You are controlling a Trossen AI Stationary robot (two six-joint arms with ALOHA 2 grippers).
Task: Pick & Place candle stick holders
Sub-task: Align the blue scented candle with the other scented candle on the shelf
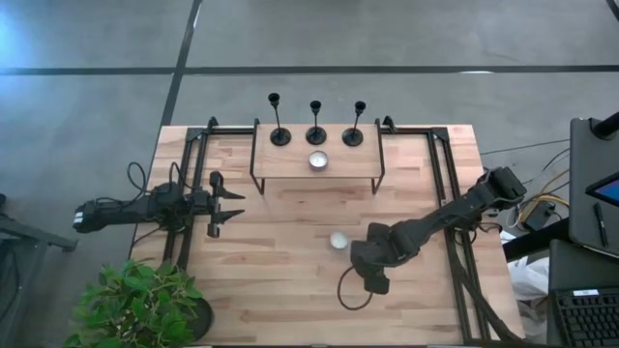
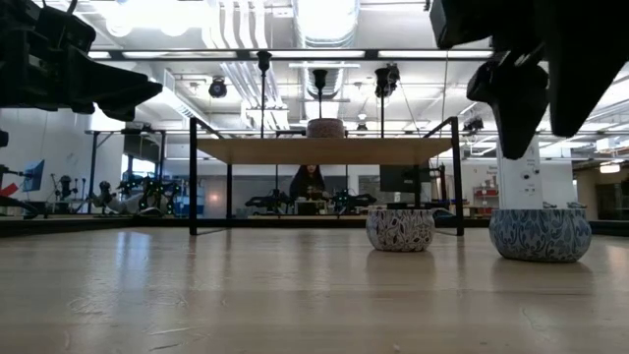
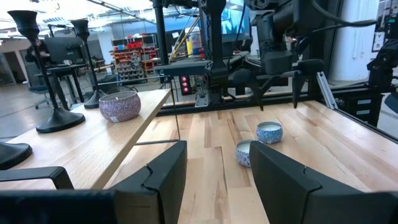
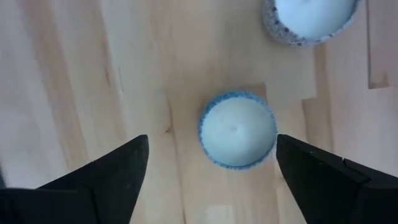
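Note:
Three black candle stick holders [image 1: 280, 135] [image 1: 315, 135] [image 1: 353, 135] stand upright on their round bases in a row on the raised wooden shelf [image 1: 290, 166] at the table's far side. The left wrist view shows two of them [image 3: 56, 118] from the side and the base of the third. My right gripper [image 4: 212, 140] hangs open over the table's middle, pointing down. Its fingers stand either side of a small blue-rimmed candle tin [image 4: 238, 130] well below them, touching nothing. My left gripper [image 3: 217, 168] waits open and level at the table's left [image 1: 227, 203].
A second candle tin [image 1: 338, 241] sits on the table just beside my right gripper [image 1: 370, 278]. A third tin [image 1: 318, 160] rests on the shelf in front of the holders. Black frame rails run along both table sides. A potted plant [image 1: 135, 304] stands at the near left corner.

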